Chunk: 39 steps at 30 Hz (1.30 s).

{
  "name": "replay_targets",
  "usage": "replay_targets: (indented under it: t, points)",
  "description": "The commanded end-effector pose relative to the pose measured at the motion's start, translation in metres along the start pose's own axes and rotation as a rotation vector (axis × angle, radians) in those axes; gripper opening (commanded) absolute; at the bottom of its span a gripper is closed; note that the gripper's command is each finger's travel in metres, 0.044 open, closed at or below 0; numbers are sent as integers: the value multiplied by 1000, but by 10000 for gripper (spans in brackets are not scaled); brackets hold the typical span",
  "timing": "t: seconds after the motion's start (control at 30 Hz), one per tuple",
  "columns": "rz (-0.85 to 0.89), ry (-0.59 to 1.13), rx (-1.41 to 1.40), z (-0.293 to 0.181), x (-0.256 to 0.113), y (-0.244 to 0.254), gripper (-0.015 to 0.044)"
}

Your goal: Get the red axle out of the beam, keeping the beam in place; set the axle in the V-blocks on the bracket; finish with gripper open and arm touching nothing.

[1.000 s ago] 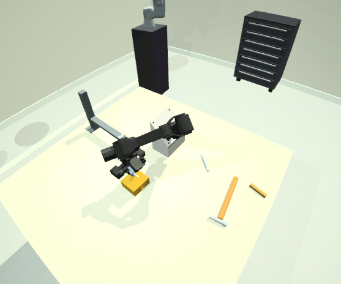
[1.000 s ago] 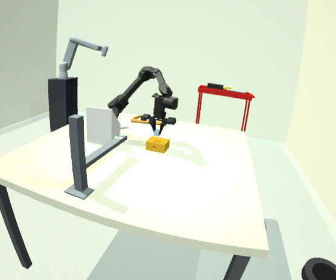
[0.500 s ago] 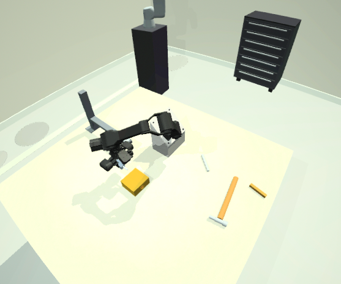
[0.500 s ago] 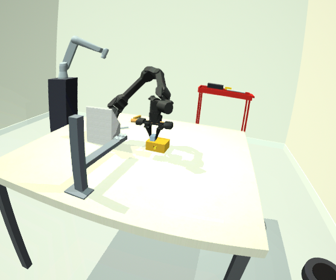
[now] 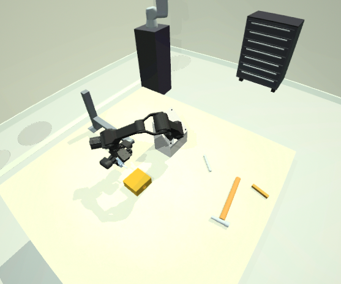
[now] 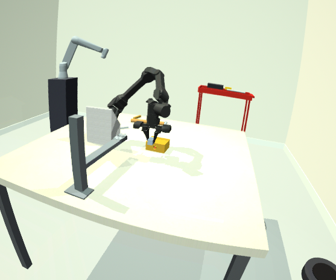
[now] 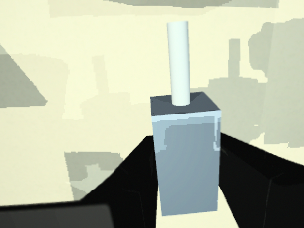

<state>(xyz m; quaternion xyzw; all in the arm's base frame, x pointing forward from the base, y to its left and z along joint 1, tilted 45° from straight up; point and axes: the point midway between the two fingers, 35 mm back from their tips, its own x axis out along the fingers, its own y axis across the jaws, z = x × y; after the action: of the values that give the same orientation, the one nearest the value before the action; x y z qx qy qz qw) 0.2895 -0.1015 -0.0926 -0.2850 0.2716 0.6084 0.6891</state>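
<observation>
The yellow beam (image 5: 137, 180) (image 6: 157, 147) sits on the table. A small red spot, seemingly the end of the red axle (image 6: 154, 147), shows in the hole in its face in the exterior view; the rest of the axle is hidden. My gripper (image 5: 120, 162) (image 6: 151, 141) (image 7: 180, 141) is shut on a grey-blue block (image 7: 188, 167) with a thin white pin (image 7: 179, 63) sticking out ahead. The held tool is beside the beam, on the bracket's side, with the pin toward the beam. The grey bracket (image 5: 89, 107) (image 6: 78, 151) carries small pale V-blocks (image 6: 120, 137) at its arm's end.
A hammer (image 5: 230, 199) (image 6: 145, 120), a pale rod (image 5: 207, 163) (image 6: 124, 127) and a small orange-yellow bar (image 5: 259, 191) (image 6: 137, 116) lie on the far side of the beam from the bracket. A light grey block (image 6: 99, 125) stands beside my arm's base.
</observation>
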Motion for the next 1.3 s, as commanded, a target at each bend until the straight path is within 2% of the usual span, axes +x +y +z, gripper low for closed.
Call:
replay_targets:
  t: [0.0, 1.27]
  points:
    - [6, -6, 8, 0, 9, 1, 0]
    - [6, -10, 8, 3, 63, 3, 0]
